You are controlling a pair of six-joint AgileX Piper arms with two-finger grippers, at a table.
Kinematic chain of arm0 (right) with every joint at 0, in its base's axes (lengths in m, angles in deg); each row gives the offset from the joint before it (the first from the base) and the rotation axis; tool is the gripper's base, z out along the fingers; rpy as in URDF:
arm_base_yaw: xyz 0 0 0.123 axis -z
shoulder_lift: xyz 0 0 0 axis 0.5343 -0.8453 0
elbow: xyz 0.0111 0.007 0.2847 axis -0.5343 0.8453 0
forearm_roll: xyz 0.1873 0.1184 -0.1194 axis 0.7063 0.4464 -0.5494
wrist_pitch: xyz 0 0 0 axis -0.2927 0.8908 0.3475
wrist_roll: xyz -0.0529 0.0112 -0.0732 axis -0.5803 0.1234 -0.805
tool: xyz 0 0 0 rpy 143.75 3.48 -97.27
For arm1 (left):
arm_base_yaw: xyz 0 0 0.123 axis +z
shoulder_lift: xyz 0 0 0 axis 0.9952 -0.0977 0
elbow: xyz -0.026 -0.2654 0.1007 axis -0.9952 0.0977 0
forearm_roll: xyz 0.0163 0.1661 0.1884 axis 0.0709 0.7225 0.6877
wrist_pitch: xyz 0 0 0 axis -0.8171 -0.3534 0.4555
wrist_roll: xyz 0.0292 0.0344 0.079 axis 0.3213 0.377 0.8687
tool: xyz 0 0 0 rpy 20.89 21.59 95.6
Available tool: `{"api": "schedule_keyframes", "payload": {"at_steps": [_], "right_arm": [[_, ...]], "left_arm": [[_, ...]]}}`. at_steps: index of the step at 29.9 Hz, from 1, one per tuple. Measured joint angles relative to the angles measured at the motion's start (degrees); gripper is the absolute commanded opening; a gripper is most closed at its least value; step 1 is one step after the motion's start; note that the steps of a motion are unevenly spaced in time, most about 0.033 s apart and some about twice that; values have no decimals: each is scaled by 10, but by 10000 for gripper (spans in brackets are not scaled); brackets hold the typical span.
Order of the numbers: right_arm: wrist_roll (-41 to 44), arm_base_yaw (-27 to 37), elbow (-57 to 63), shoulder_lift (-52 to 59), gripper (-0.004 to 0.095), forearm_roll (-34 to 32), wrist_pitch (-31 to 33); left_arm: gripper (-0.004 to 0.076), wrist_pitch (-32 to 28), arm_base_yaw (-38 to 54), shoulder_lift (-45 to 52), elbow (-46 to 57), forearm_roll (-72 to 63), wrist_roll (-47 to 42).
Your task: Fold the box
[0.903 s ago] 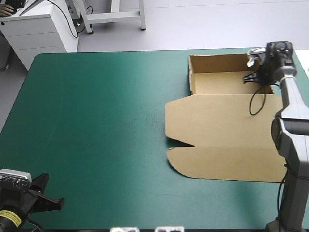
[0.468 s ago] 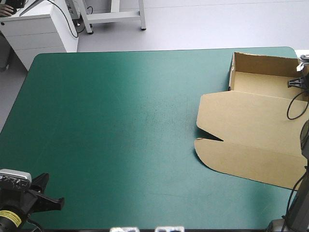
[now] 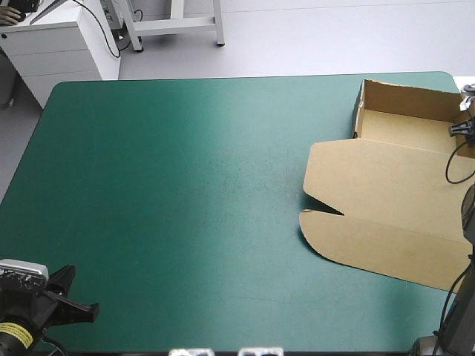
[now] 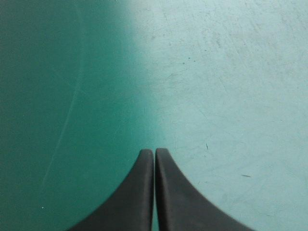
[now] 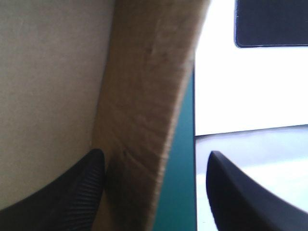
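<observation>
Your box (image 3: 386, 193) sits at the far right corner of the teal-green surface (image 3: 171, 185), walls up, lid flat. Your right jaws stand wide apart astride one wall, gripping nothing. Your left jaws are pressed together, empty, at the near left corner.

No legible text, label, brand or number. Box (image 3: 378, 185) plain brown, tabletop (image 3: 171, 193) plain teal-green. Yellow sticker (image 3: 15, 335) by near left corner: marks too small to read.

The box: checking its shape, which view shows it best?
High view: the box nearly whole, walls up, lid flat. Right wrist view: one wall between the open fingers of the right gripper. Left wrist view: none of it.
</observation>
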Motion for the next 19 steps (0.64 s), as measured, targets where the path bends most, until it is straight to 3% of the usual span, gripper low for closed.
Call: {"api": "schedule_keyframes", "payload": {"at_steps": [9, 12, 16, 19], "right_arm": [[33, -7, -48, 65, 565, -1, 3], [36, -26, -49, 121, 383, 4, 3], [35, -60, -51, 213, 18, 36, 3], [26, -84, -53, 289, -14, 91, 3]], "left_arm": [[-8, -5, 0, 0, 0, 0, 0], [-8, -9, 0, 0, 0, 0, 0], [-8, -25, 0, 0, 0, 0, 0], [-8, -35, 0, 0, 0, 0, 0]]}}
